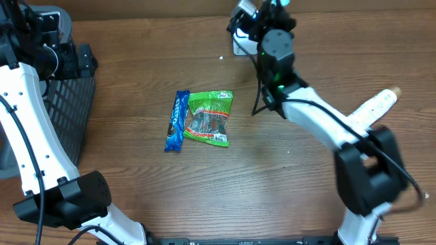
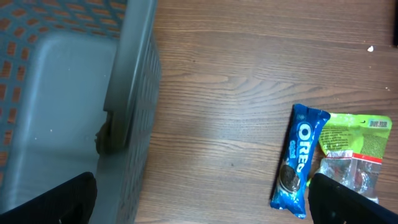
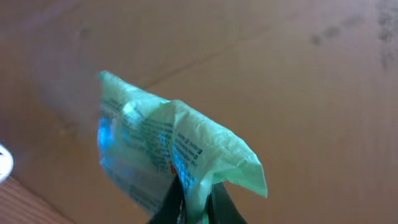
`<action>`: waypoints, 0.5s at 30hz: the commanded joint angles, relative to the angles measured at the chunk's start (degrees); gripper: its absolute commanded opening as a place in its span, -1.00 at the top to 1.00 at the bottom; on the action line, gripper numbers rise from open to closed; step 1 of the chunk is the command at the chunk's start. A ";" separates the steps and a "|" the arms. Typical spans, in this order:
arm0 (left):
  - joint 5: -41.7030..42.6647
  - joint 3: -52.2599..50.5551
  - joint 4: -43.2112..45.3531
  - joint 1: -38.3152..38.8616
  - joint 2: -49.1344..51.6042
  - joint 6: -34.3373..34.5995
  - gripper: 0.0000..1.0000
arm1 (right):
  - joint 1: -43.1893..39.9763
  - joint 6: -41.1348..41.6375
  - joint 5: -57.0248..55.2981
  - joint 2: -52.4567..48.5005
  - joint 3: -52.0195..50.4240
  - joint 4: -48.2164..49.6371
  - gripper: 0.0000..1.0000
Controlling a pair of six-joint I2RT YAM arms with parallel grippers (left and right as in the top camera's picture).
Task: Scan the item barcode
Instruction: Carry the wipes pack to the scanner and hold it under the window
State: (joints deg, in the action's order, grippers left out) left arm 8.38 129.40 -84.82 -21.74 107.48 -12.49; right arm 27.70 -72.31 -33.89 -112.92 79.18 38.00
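Right pincer [image 3: 195,205], stretched far forward, clamps a green packet [image 3: 180,143] — left pincer [image 2: 202,208] apart.

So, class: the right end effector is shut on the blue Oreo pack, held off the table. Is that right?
No. The right end effector is shut on a pale green packet, held off the table, as the right wrist view shows. The Oreo pack lies on the table.
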 commanded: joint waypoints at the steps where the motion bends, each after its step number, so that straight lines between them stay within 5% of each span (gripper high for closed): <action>1: 0.63 0.09 0.00 0.48 -1.07 -1.22 -1.00 | -0.52 -10.82 0.66 -6.75 1.05 8.39 0.92; 7: 0.63 0.09 0.00 0.48 -1.07 -1.22 -0.99 | -1.29 -13.44 5.11 -15.58 1.79 13.99 0.92; 15: 0.63 0.09 0.00 0.48 -1.07 -1.22 -0.99 | -2.82 -12.76 5.07 -21.59 9.94 9.20 0.92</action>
State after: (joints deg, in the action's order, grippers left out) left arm 8.40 129.40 -84.82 -21.74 107.48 -12.49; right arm 25.71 -85.03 -29.17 -134.50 83.70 47.44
